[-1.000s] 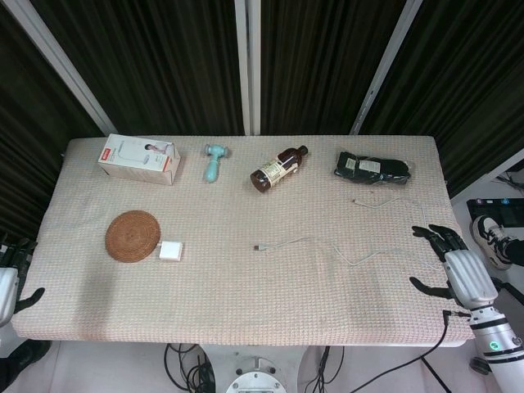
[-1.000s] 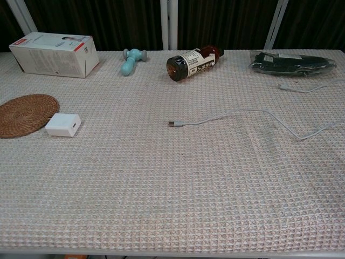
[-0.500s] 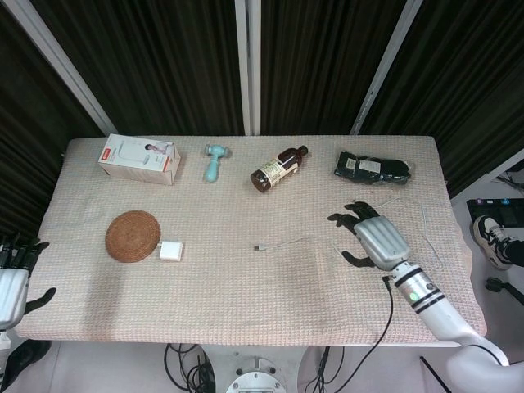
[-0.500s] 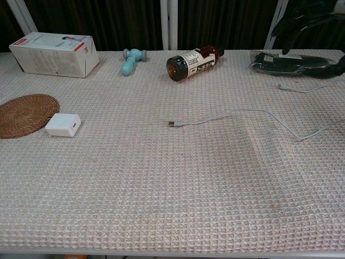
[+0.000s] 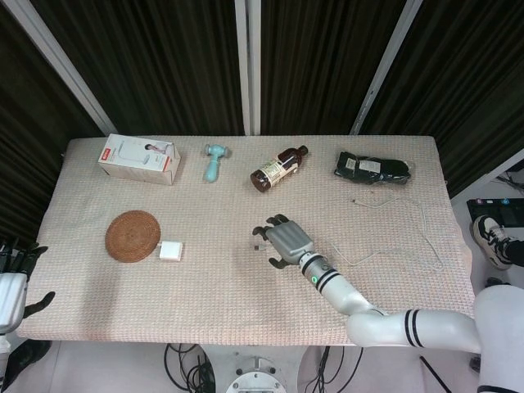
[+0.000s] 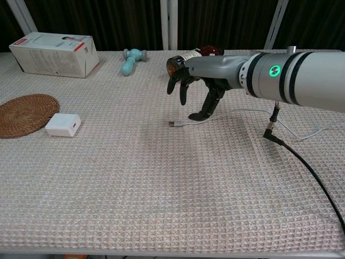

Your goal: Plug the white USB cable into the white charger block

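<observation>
Desk [image 5: 246, 303]: wide, covered with a beige waffle-weave cloth, dark curtains behind.
Right robot hand [image 5: 282, 240] [image 6: 197, 86]: grey and black, stretched over the middle of the desk, fingers spread and pointing down, holding nothing; hovers just above the plug end of the cable, thumb tip low beside the cord.
Left robot hand [image 5: 10, 282]: at the near left edge of the desk in the head view, fingers apart, empty; outside the chest view.
White cardboard box with red corner [image 5: 139, 158] [image 6: 54, 54]: lying at the far left of the desk.
Black flat pouch [image 5: 372, 168]: far right, near the back edge.
Round woven brown coaster [image 5: 133, 236] [image 6: 24, 114]: left side, flat on the cloth.
Brown glass bottle with white label [image 5: 278, 168] [image 6: 177, 66]: on its side at the far centre, partly hidden by the right arm in the chest view.
Thin white USB cable [image 5: 393, 246] [image 6: 180, 124]: loose on the cloth, plug end at the centre under the right robot hand, cord trailing to the right.
Teal small handheld massager [image 5: 214, 161] [image 6: 131, 59]: far side, between box and bottle.
White square charger block [image 5: 170, 250] [image 6: 63, 124]: touching the coaster's right edge, well apart from the cable plug.
</observation>
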`<state>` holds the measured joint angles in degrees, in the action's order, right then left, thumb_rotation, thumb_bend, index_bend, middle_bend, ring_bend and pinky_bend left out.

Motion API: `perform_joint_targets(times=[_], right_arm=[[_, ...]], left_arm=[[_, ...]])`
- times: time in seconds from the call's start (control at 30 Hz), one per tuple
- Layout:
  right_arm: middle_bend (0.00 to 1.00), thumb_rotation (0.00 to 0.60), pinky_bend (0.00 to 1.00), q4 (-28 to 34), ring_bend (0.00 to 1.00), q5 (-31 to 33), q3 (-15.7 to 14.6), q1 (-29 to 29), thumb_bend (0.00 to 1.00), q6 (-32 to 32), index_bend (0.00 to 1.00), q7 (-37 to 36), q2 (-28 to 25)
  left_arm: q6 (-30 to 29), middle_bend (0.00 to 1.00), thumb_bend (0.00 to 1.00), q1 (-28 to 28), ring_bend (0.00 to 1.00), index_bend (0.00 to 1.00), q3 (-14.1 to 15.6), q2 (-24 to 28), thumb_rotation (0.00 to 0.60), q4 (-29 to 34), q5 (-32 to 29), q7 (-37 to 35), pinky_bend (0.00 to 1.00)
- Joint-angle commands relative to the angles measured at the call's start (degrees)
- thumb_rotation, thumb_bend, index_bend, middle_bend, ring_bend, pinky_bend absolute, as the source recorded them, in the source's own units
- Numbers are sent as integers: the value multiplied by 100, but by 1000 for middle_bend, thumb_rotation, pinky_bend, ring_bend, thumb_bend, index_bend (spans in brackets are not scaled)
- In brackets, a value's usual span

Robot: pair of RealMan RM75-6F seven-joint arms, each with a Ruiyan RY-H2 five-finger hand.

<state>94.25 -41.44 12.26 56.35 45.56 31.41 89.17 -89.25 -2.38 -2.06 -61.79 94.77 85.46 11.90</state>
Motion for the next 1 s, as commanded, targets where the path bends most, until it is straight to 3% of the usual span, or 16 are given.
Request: perform_joint_targets(times=[0.03,0.5,0.7,1.0], right_arm=[[317,600,103,-351,118,158,-69,163,247,-48,224,-8,306],[312,600,103,-790,118,97,-288,314,247,-119,219,-252,616],[312,600,102,-449,118,-316,-471,159,247,-101,219,-465,396],[313,600,103,417,118,-1017,-1004,-245,247,259,218,-485,-218]], left_arm=[[-9,158,121,10,0,207,-2,-13,600,-18,2,-22,0],[-37,158,121,27,0,207,-17,-44,600,2,33,-18,0],[-27,158,121,18,0,207,-31,-63,600,-13,36,-27,0],[-41,159,120,28,0,207,-28,-110,600,-38,60,-34,0]])
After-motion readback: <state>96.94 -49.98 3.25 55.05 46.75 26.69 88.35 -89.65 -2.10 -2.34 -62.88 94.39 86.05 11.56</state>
